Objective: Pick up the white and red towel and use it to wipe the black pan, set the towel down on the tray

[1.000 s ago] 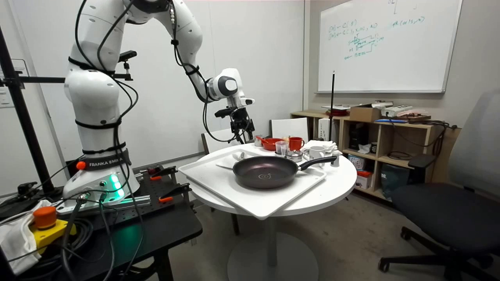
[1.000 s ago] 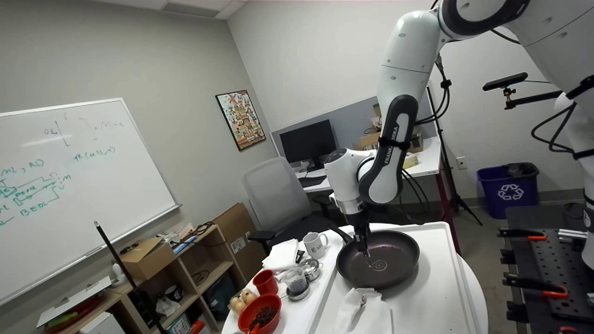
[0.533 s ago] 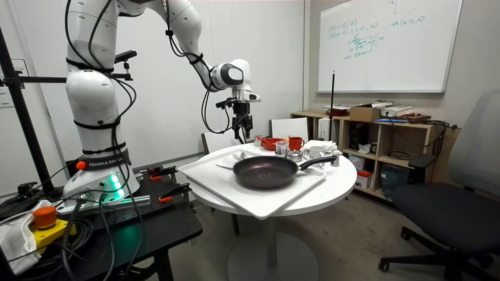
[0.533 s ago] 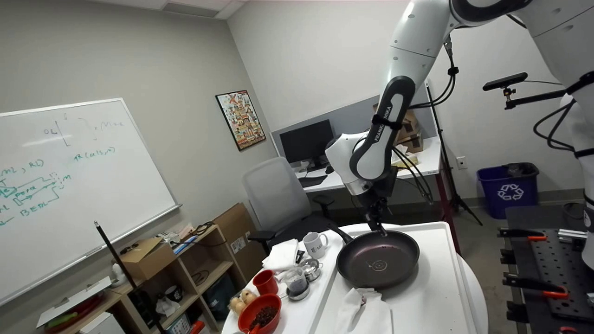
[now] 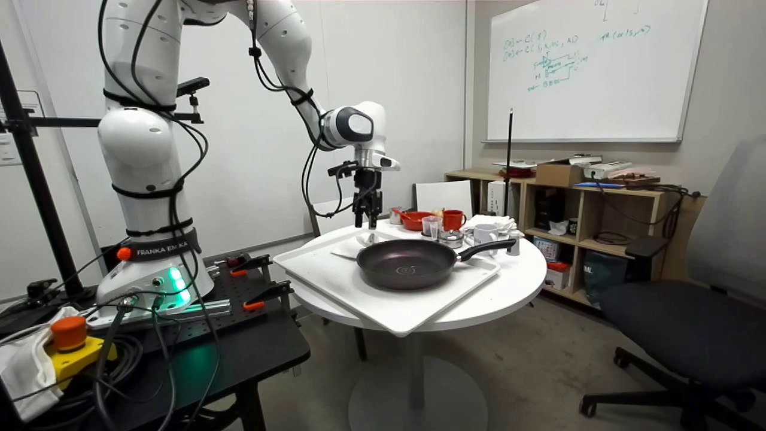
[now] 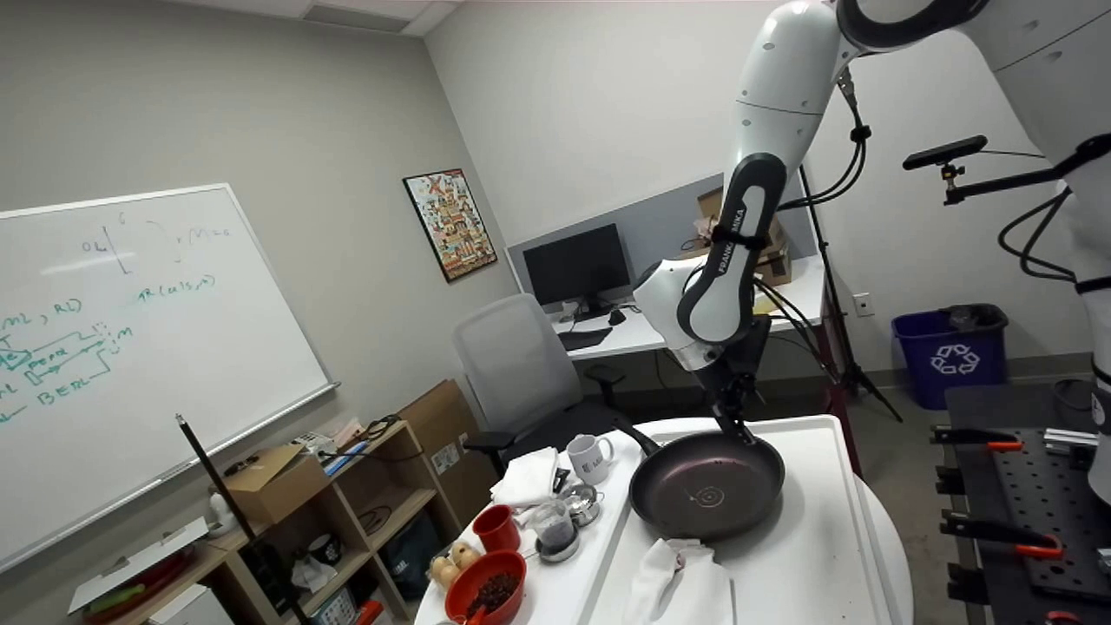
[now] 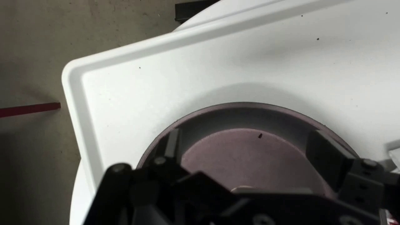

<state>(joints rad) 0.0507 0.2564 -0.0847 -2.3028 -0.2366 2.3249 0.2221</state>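
Plainly released claw point(image 7: 248, 150), jaws spread wide, black pan point(image 6: 705, 482) below it, white tray point(image 7: 187, 73) under that, white and red towel point(image 6: 705, 588) off to the claw's side

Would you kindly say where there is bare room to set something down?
Apart from dark specks, the flat white rectangular tray is free between the round black pan and the rim facing the robot's base. Crowded: the tray beside the pan, under the white and red cloth towel, and the round white tabletop around the red bowl, red mug and white mug.
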